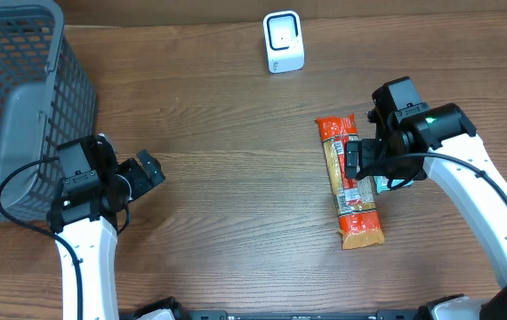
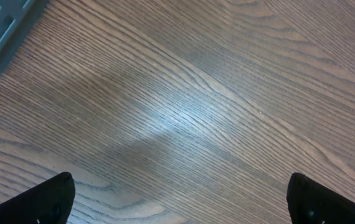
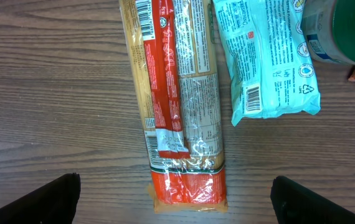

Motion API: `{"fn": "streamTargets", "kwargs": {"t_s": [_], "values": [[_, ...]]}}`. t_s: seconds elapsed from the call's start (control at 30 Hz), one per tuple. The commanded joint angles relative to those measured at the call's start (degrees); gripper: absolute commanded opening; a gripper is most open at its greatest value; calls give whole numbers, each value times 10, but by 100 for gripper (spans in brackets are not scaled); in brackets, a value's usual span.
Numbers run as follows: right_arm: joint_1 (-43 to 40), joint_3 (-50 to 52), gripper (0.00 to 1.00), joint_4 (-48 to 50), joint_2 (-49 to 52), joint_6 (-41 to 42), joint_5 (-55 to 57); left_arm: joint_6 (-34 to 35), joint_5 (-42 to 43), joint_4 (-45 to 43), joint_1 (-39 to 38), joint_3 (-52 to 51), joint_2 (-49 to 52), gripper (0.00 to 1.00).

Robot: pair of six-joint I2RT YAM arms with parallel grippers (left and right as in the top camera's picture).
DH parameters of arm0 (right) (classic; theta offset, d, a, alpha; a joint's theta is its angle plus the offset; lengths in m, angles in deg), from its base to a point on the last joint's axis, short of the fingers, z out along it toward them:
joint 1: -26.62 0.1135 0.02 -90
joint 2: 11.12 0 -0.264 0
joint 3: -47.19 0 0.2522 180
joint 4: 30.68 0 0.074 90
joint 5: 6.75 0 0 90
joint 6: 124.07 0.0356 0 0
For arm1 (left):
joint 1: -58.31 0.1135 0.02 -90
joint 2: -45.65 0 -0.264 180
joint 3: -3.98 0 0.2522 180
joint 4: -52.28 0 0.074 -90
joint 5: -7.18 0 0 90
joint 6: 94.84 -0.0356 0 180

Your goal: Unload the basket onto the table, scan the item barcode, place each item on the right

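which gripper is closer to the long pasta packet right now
Right. The right gripper hangs open directly over the middle of the pasta packet. The left gripper, also open, sits far across the table, beside the grey mesh basket.

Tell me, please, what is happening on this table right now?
The right gripper hovers open above a long orange packet lying flat on the table; nothing is held yet. A light blue packet lies beside it. The left gripper is open too, near the grey basket. The white scanner stands at the far edge.
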Motion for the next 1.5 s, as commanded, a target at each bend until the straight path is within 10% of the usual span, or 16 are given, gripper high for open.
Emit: {"fn": "streamTargets", "kwargs": {"t_s": [0.0,0.4,0.8,1.47], "values": [[-2,-10,100,2,4,5,5,8,-5,0,-3,8,3,99],[0,-6,100,10,-58,5,5,8,-5,0,-3,8,3,100],[-1,4,100,69,-373,-24,89,8,-5,0,-3,8,3,100],[-125,582,100,722,-871,-24,88,8,-5,0,-3,8,3,100]]}}
